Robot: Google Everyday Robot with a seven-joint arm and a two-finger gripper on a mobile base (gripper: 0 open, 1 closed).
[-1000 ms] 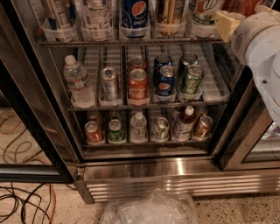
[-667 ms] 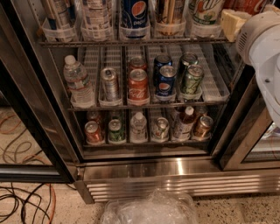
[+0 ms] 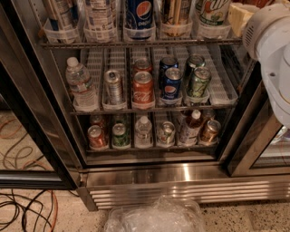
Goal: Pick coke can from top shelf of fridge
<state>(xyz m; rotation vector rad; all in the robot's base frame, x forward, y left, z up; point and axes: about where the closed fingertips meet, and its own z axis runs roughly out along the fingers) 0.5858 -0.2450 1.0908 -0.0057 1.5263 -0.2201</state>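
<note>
floor (image 3: 253,219): we see pale speckled stone along the bottom, from 7 to 5 o'clock.
cables (image 3: 22,210): at 8 o'clock we find black and orange leads lying in loose tangles on the floor.
plastic heap (image 3: 156,217): at 6 o'clock, crumpled and clear, it lies just before the fridge.
fridge (image 3: 181,188): its louvred steel base stands on the floor.
gripper (image 3: 238,18): we place it at 1 o'clock, just above the right end of the top shelf (image 3: 136,44).

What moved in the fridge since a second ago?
The white robot arm, with its pale gripper at the top right beside the wire top shelf, slid slightly right in view. No can visibly taken. The blue Pepsi can, red aluminium can and clear water bottle stayed put.
</note>
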